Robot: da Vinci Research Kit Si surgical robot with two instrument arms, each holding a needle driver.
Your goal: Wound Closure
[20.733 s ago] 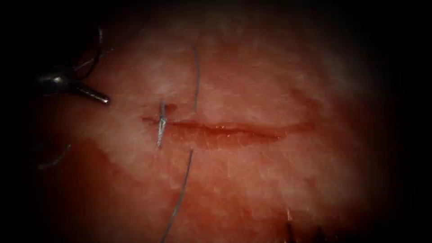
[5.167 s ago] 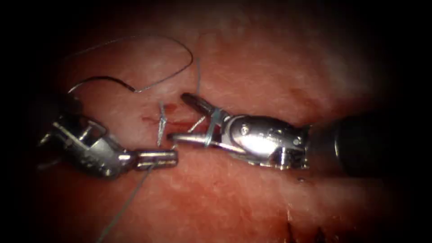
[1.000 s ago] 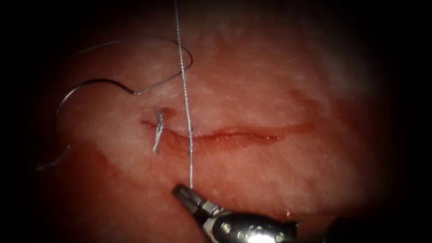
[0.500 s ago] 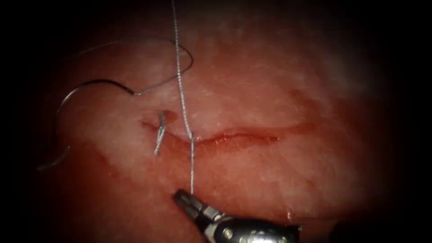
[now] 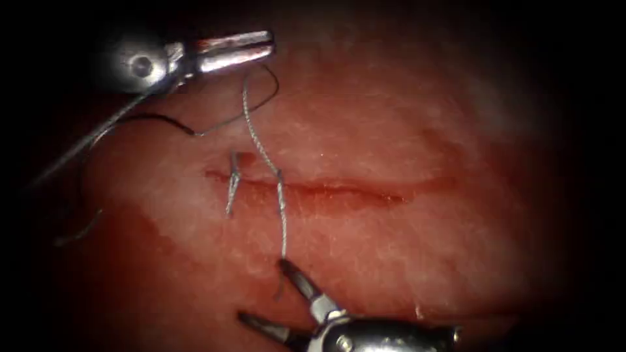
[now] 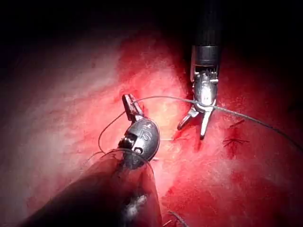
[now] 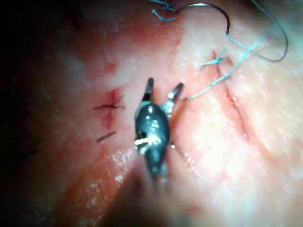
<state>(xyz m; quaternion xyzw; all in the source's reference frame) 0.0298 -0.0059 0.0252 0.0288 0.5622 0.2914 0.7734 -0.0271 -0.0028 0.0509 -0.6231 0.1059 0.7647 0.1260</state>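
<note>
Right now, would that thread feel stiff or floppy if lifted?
Probably floppy: the thread bends slackly from the left tool, shut on it, across the cut. Likely light: it drapes on the tissue. The right tool is open, empty; the needle lies free left of the cut.

Deep black surround on every side, light pooled at the centre.

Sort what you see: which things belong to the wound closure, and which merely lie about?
In use: left tool, shut on the thread; right tool, open, holding nothing; the cut in the tissue.
Lying about: needle, loose on the tissue left of the cut, not piercing it; cut ends of thread at the earlier stitch.
</note>
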